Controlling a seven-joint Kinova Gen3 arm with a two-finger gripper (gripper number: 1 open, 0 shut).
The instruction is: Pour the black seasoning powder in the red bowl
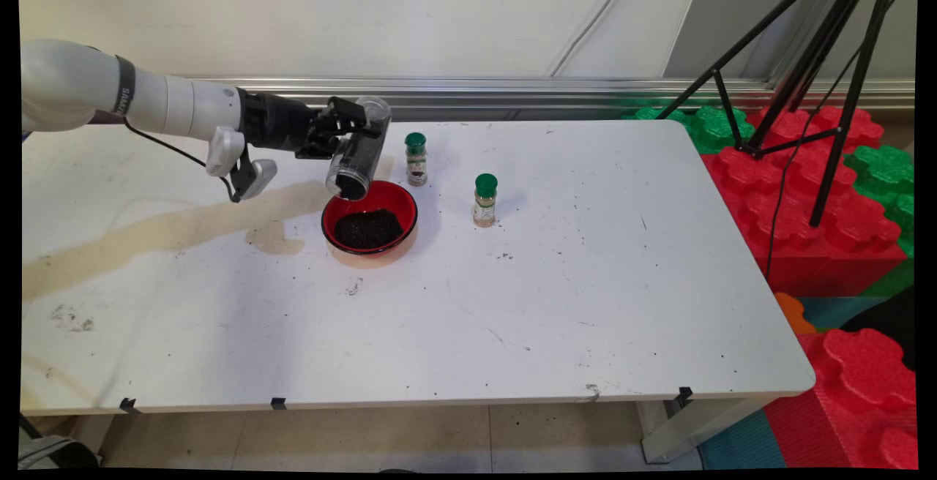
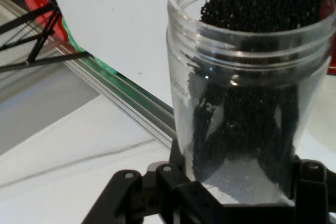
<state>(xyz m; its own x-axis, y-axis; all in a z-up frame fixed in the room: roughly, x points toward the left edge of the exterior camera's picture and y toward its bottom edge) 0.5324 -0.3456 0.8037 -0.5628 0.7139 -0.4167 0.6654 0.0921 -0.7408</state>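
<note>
Over the white worktop (image 1: 512,304) we clamp our hand (image 1: 344,129) round a clear jar (image 1: 359,147), tipped mouth-down just above a red bowl (image 1: 370,225) of dark grains, two green-capped bottles (image 1: 416,159) standing beside.

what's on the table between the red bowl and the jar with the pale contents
Nothing stands between the red bowl and the pale-filled jar: only bare white table, seen in the main view.

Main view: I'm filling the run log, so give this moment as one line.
gripper: shut on clear jar | jar: tilted, mouth over red bowl | bowl: black grains | nearby: two green-capped bottles
</note>
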